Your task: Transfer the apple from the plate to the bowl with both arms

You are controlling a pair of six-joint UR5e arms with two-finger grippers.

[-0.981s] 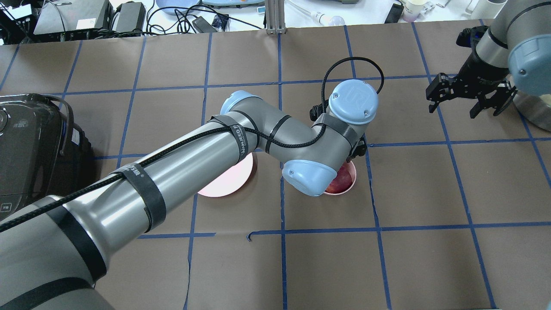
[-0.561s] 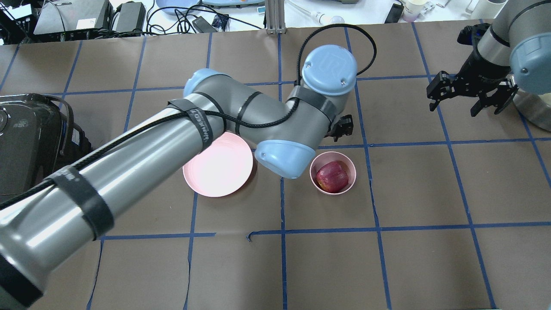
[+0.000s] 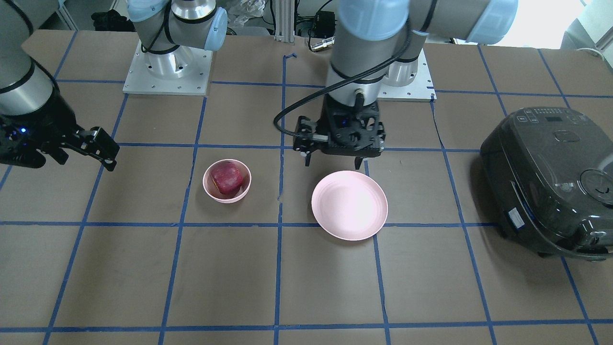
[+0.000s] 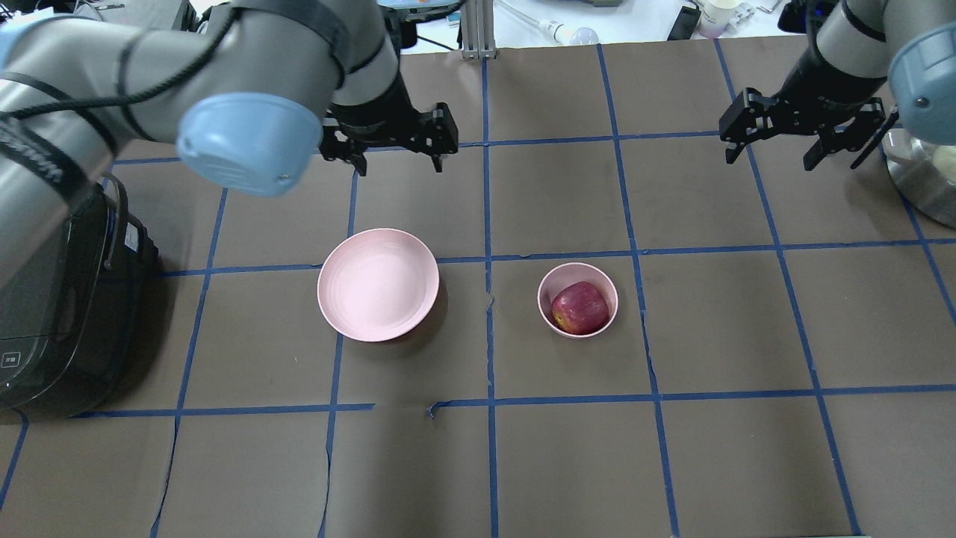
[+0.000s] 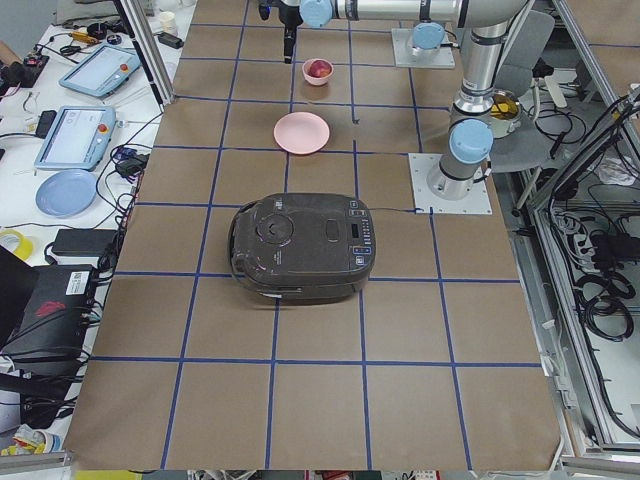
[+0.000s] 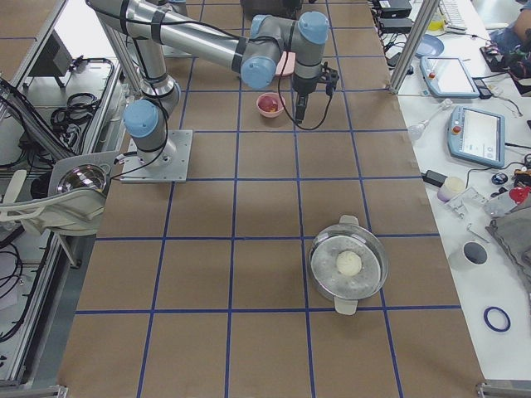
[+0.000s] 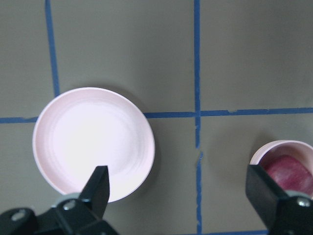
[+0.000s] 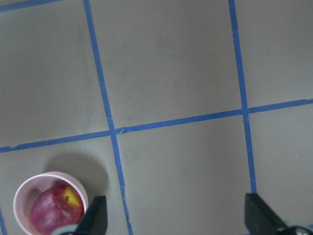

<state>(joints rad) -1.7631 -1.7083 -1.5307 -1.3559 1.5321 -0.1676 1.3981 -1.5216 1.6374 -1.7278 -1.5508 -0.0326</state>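
The dark red apple point(image 4: 579, 308) lies inside the small pink bowl point(image 4: 544, 299), right of centre. The wide pink plate point(image 4: 377, 284) is bare, to the bowl's left. My left gripper point(image 4: 400, 166) is open and empty, raised beyond the plate's far edge. In the front-facing view it point(image 3: 332, 164) hangs just behind the plate point(image 3: 349, 205), with the apple point(image 3: 226, 177) in the bowl point(image 3: 207, 189). The left wrist view shows the plate point(image 7: 93, 142) and apple point(image 7: 291, 174). My right gripper point(image 4: 773, 161) is open and empty, far right, well away from the bowl. The right wrist view shows the apple point(image 8: 51, 210).
A black rice cooker point(image 4: 52, 299) stands at the table's left edge, under the left arm. A steel pot point(image 4: 926, 187) sits at the far right, beside the right gripper. Blue tape lines grid the brown table.
The left arm has lifted off the bowl and swung left and away, leaving the apple in the bowl. The right gripper has drifted slightly farther back.
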